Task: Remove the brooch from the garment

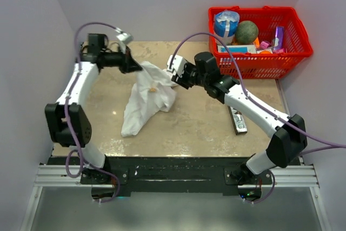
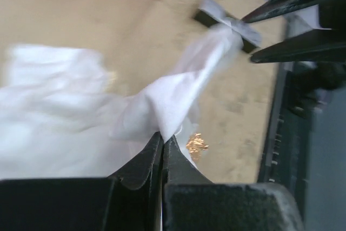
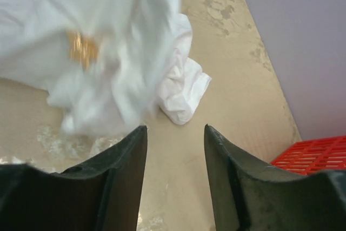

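In the overhead view we saw the white shirt point(image 1: 146, 98) lying crumpled on the table point(image 1: 200, 128), left of centre, its upper end lifted and its lower end trailing toward seven o'clock. The left pincer point(image 1: 132, 64) met the shirt at its eleven o'clock corner; from the left wrist, the left pincer point(image 2: 162, 136) had its jaws pressed together on a fold of the shirt point(image 2: 65, 117). The brooch point(image 1: 153, 87) showed as a small orange-gold spot on the upper part of the cloth, between the two pincers. From the left wrist the brooch point(image 2: 196, 145) sat just at four o'clock of the closed tips. The right pincer point(image 1: 175, 77) stood just beside the shirt at its two o'clock edge. Its own camera showed the right pincer point(image 3: 175, 128) with jaws apart and nothing between them, the shirt point(image 3: 119, 36) and blurred brooch point(image 3: 82, 50) lying beyond toward eleven o'clock. A red basket point(image 1: 259, 66) sat at the table's one o'clock corner, and a silver bar point(image 1: 238, 120) lay at the shirt's four o'clock, well apart.
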{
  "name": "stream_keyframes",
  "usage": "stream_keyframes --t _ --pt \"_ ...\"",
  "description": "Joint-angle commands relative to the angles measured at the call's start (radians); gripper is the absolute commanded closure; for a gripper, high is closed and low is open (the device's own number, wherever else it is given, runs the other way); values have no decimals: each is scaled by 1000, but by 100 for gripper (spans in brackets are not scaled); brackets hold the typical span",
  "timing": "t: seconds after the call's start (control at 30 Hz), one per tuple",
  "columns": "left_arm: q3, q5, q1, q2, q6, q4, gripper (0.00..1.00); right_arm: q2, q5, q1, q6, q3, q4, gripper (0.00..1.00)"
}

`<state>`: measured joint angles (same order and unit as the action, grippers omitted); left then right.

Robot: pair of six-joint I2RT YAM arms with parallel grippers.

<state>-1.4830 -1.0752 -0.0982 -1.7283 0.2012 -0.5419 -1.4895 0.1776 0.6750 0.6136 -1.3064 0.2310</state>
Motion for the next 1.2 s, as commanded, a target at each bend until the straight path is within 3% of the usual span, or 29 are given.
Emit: stream_keyframes --t 0.0,0.1,0.23,0.5,0.7,0.77,0.8,0.83,0.93,1.03,1.17 --pt "-125 368 188 208 236 -188 100 -43 88 -57 -86 -65 -33 45" --pt "-102 550 244 367 348 -187 100 -107 118 -58 -17 -64 -2 39" --pt "-74 677 244 464 432 -187 100 -204 123 -57 37 -28 -135 30" --pt "-2 967 244 555 331 -66 100 -566 123 -57 143 -266 -107 29" --pt "9 1011 245 544 284 -26 100 -699 140 -58 248 -386 4 32" --pt "10 1018 245 536 282 -12 100 -712 122 -57 264 -384 11 40" --pt "12 1025 244 527 282 3 100 -716 85 -58 265 -384 11 48" --pt "12 1026 245 520 280 14 100 -719 70 -60 265 -386 11 69" --pt "10 1032 245 490 277 63 100 -684 54 -74 224 -393 31 93" --pt "13 1025 244 470 273 132 100 -556 120 -95 180 -387 102 96" --pt "136 962 247 519 274 247 100 -346 203 -97 189 -303 240 96"
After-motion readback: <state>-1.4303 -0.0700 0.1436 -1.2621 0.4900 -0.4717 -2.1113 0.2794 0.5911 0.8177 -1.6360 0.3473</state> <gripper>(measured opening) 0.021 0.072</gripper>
